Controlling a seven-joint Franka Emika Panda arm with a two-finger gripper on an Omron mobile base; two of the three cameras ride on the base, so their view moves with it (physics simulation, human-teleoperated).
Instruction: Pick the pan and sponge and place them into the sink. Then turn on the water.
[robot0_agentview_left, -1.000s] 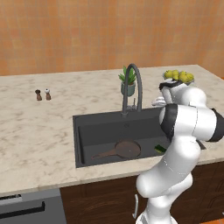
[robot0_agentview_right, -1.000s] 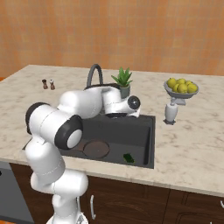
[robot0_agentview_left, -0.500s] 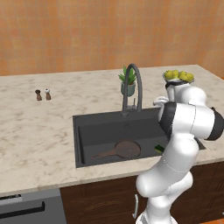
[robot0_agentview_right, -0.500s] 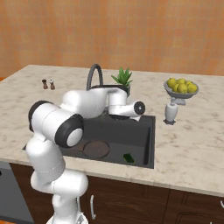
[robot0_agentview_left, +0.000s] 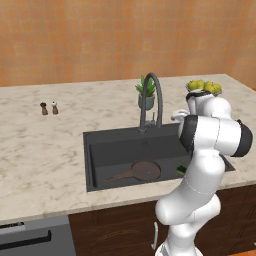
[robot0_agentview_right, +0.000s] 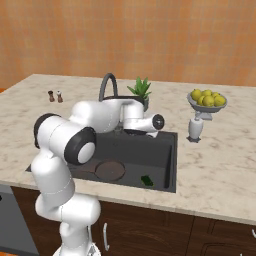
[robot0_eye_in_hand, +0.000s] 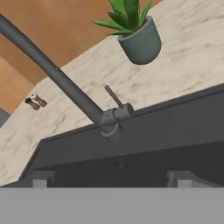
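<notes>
The dark brown pan (robot0_agentview_left: 145, 171) (robot0_agentview_right: 109, 170) lies flat on the floor of the black sink (robot0_agentview_left: 110, 150) (robot0_agentview_right: 161, 156), handle pointing left. The green sponge (robot0_agentview_left: 180, 170) (robot0_agentview_right: 146, 180) rests at the basin's front right, partly behind my arm in the left base view. My gripper (robot0_eye_in_hand: 111, 179) is open with nothing between its fingers. It hovers over the basin's back right and faces the base of the arched faucet (robot0_agentview_left: 151, 97) (robot0_agentview_right: 107, 85) (robot0_eye_in_hand: 65, 85). The faucet's thin lever (robot0_eye_in_hand: 113, 96) sticks up just ahead. No water runs from the spout.
A potted plant (robot0_agentview_left: 146, 95) (robot0_eye_in_hand: 140, 41) stands behind the faucet. A bowl of lemons (robot0_agentview_right: 207, 100) and a small white jar (robot0_agentview_right: 195, 129) sit on the counter right of the sink. Two small shakers (robot0_agentview_left: 49, 108) stand far left.
The hand has dipped slightly and edged over the back of the basin toward the faucet base, jaws still wide. Pan and sponge lie where they were.
</notes>
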